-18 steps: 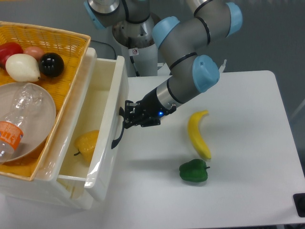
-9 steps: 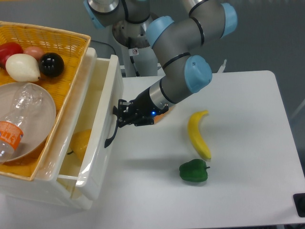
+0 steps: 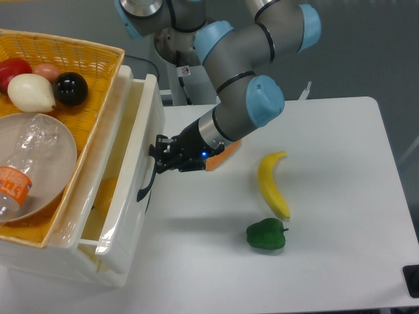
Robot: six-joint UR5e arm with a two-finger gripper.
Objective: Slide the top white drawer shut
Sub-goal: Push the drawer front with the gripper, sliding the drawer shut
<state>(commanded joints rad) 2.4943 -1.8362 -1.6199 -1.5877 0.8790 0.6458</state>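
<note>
At the left of the frame the top white drawer (image 3: 134, 176) stood partly open, only a narrow gap showing a yellow fruit (image 3: 105, 194) inside. The gripper (image 3: 157, 157) pressed against the drawer's front panel at the black curved handle (image 3: 145, 184); whether its fingers were open or closed could not be told. An orange object (image 3: 219, 155) lay just behind the wrist. A yellow wicker basket (image 3: 85, 78) in the upper left held a pinkish-white bowl (image 3: 39, 163), a plastic bottle (image 3: 16, 183) and some fruit. On the white table (image 3: 327, 261), right of centre, a banana (image 3: 272, 183) lay near a green pepper (image 3: 266, 235).
</note>
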